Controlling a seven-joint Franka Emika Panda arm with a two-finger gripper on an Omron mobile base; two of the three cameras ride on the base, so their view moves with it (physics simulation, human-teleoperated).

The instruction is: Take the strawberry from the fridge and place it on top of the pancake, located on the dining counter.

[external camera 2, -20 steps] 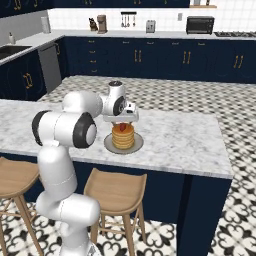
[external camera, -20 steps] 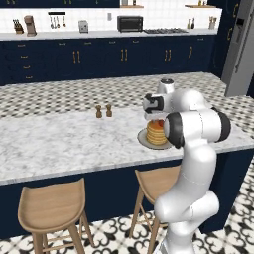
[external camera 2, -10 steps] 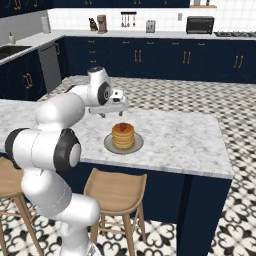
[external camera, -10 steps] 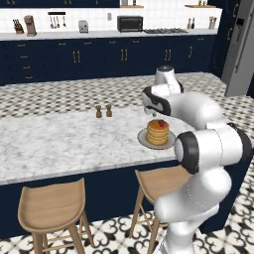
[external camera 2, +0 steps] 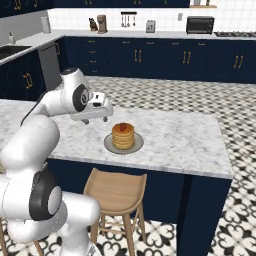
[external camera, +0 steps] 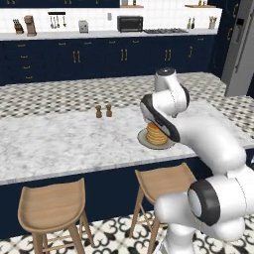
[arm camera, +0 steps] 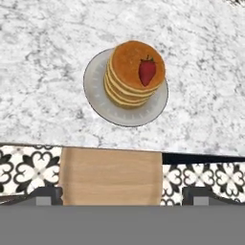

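Observation:
The strawberry (arm camera: 147, 72) lies on top of the pancake (arm camera: 129, 72) stack, a little off centre, with nothing gripping it. The stack stands on a pale plate (arm camera: 103, 107) on the dining counter (arm camera: 43, 72). From the right base the strawberry (external camera 2: 122, 127) shows as a red dot on the pancake (external camera 2: 123, 137). My gripper (external camera 2: 96, 115) hovers high above the counter's front edge, on the stool side of the plate (external camera 2: 111, 146), apart from it. Its fingertips (arm camera: 48, 194) stand wide apart and open, with nothing between them. The grey fridge (external camera: 240, 49) stands at the far right.
Two small shakers (external camera: 103, 111) stand on the dining counter (external camera: 59, 144) left of the plate (external camera: 145, 144). Wooden stools (external camera: 49, 203) (external camera: 161, 181) stand below its front edge; one stool (arm camera: 112, 174) lies right under the hand. Navy cabinets and a toaster oven (external camera: 130, 23) line the back wall.
The hand has drawn away from the pancake, up and back toward the robot's base, and stayed open. The strawberry remains on the stack. The arm's elbow has swung low.

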